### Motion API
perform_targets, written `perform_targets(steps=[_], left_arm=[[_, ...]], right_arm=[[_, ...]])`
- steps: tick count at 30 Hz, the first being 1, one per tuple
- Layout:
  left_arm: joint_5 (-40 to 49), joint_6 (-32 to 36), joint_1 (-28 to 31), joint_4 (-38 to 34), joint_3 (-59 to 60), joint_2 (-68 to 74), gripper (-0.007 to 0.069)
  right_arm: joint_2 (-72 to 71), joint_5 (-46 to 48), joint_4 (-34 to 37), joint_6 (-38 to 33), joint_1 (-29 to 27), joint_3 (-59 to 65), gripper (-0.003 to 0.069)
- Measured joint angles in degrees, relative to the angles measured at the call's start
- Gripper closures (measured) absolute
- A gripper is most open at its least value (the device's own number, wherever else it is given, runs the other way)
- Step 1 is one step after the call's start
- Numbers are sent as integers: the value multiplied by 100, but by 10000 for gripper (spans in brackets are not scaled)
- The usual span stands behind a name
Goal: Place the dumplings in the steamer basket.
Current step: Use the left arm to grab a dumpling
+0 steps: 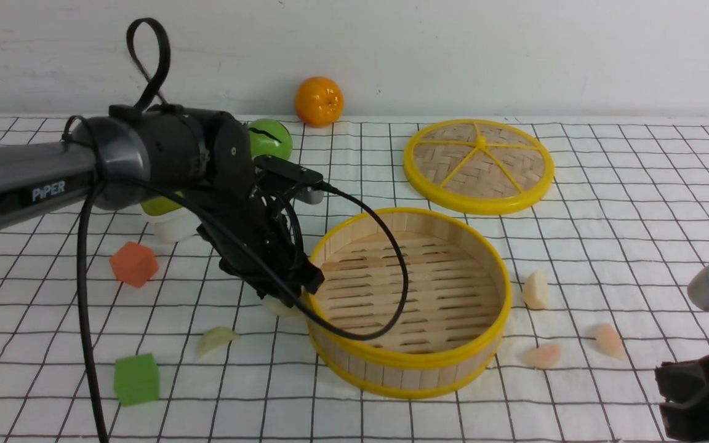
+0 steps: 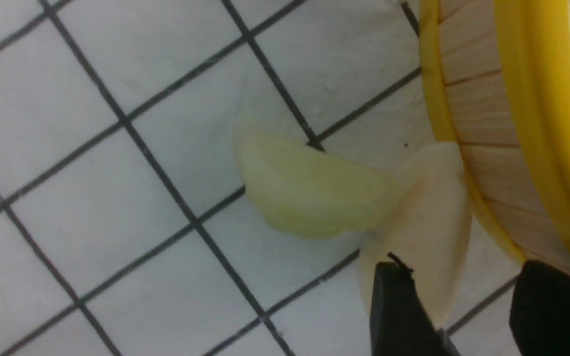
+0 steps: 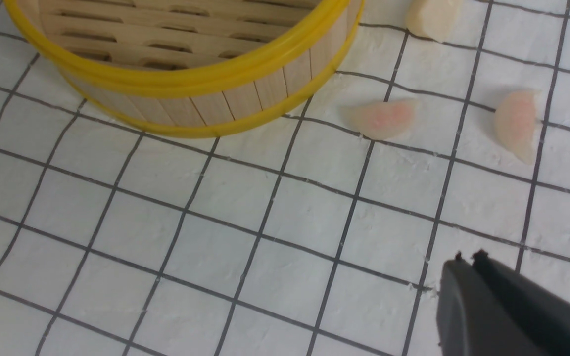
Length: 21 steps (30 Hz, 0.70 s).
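Five dumplings show in my front view, all on the bench (image 1: 637, 203), none in the basket. I list near to far.

1. Right jaws: nearest, low on my right. The tips are pressed together on nothing, above bare grid.
2. Green cube (image 1: 136, 378): near left. Not cargo.
3. Pink dumpling (image 1: 544, 355): just beside the basket's near-right wall. Second pink dumpling (image 1: 610, 340): a little further right, apart from the first. I judge the whole set light, soft and somewhat slick. I would pinch across the plump belly, not the thin curved edge, and squeeze gently.
4. Green dumpling (image 1: 218, 338): near left of the basket, lying flat, clear all round.
5. Basket (image 1: 410, 363): centre, upright, slatted floor bare.
6. Cream dumpling (image 2: 423, 212): on the bench, leaning against the basket's outer left wall. A pale green one (image 2: 309, 190) touches its far side. I cannot tell whether that is item 4.
7. Left jaws: spread apart over item 6 and holding nothing, with one tip above the dumpling and the other beside the wall. There is little room on the wall side, so I expect an awkward pinch.
8. Second cream dumpling (image 1: 536, 289): right of the basket, near its wall.
9. Orange cube (image 1: 134, 263): left, behind the arm.
10. Lid (image 1: 479, 166): flat, beyond the basket.
11. Orange (image 1: 319, 101): at the far edge.
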Motion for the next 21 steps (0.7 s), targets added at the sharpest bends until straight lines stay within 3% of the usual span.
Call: perform_targets(steps=[6, 10, 12, 13, 16, 21], left_arm=[[-41, 473, 0, -3, -11, 170, 353], [-64, 489, 0, -3, -23, 176, 480], [-45, 445, 0, -3, -23, 176, 515], [29, 292, 0, -3, -30, 176, 582], [145, 12, 0, 23, -35, 138, 637], [562, -458, 0, 258, -35, 31, 637]], right_arm=[[0, 0, 0, -31, 0, 0, 648], [0, 0, 7, -81, 0, 0, 648], [0, 0, 7, -83, 0, 0, 648], [0, 0, 7, -87, 0, 0, 645], [0, 0, 7, -89, 0, 0, 643], [0, 0, 7, -103, 0, 0, 643]])
